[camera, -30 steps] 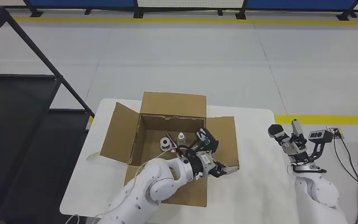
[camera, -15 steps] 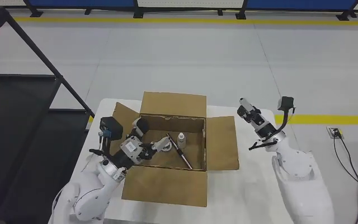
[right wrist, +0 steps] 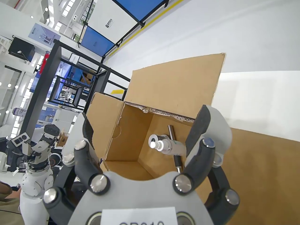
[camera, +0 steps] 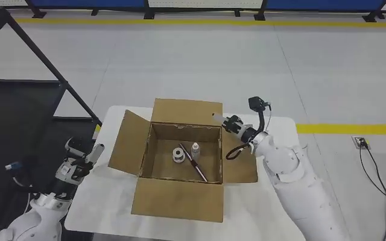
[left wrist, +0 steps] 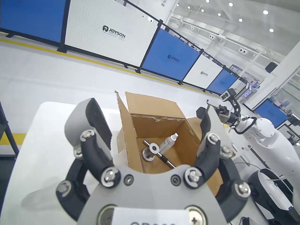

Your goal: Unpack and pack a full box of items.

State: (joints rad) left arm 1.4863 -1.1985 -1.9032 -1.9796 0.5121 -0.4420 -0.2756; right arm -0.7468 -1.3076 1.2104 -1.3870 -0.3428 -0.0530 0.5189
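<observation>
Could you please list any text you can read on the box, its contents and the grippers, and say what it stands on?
Box: no print.
Bottle, rod, fitting: no print to be seen.
Left gripper, label: cut off at the picture's edge, unreadable.
Right gripper, label: cut off likewise, unreadable.
Panels behind: brand logos only.

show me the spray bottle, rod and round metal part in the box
spray bottle (right wrist: 172, 148): right wrist view, its body
rod (camera: 195, 162): top view, mid shaft
round metal part (left wrist: 149, 156): left wrist view, its base
</observation>
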